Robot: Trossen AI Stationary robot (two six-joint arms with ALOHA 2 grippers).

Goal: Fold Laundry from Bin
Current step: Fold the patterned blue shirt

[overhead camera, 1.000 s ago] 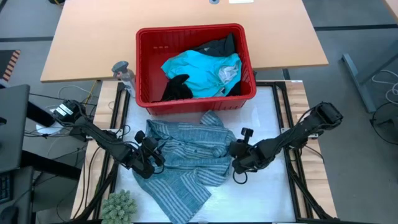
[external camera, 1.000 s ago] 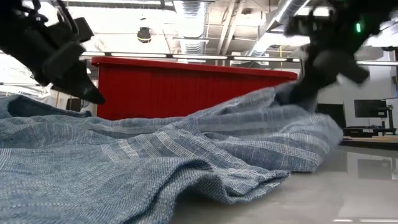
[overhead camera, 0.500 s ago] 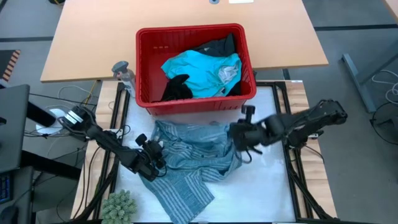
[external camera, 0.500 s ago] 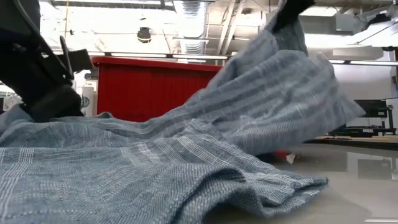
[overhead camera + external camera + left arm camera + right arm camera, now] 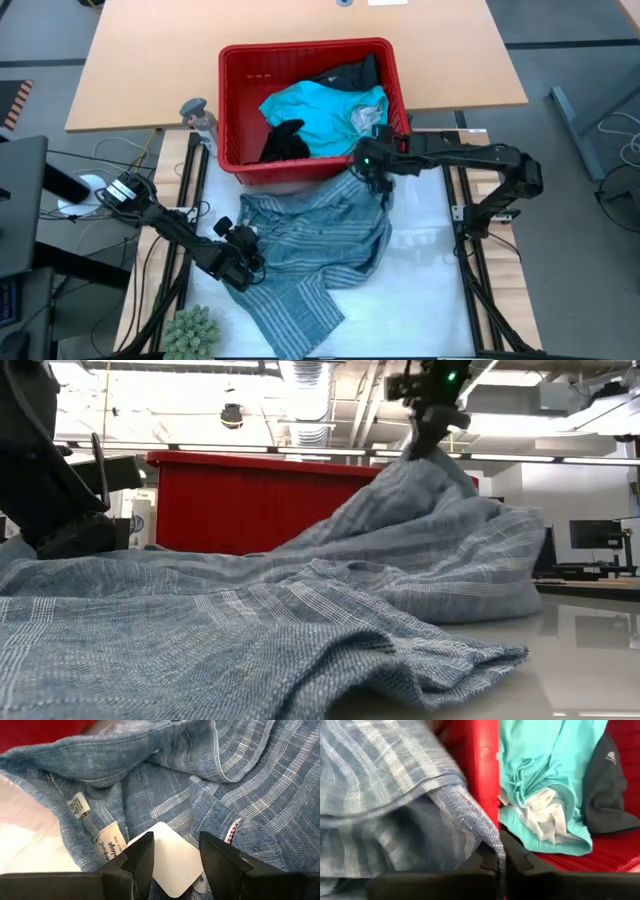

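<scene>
Table had the striped shirt [image 5: 310,245] near the bin [image 5: 235,100]. I'd swung the right gripper [image 5: 376,172], clamped on its edge, far toward the bin, pulling it up. Left gripper [image 5: 243,262] sat parted over the collar, gripping nothing — fold started.

One red bin [image 5: 240,110], one striped garment [image 5: 310,240], one turquoise garment [image 5: 320,112], two black garments [image 5: 285,140], one grey bottle [image 5: 198,116], two pincers [image 5: 240,262]

Shirt [image 5: 310,250] lies before the bin [image 5: 232,110] — three garments [image 5: 325,110] inside it.
</scene>
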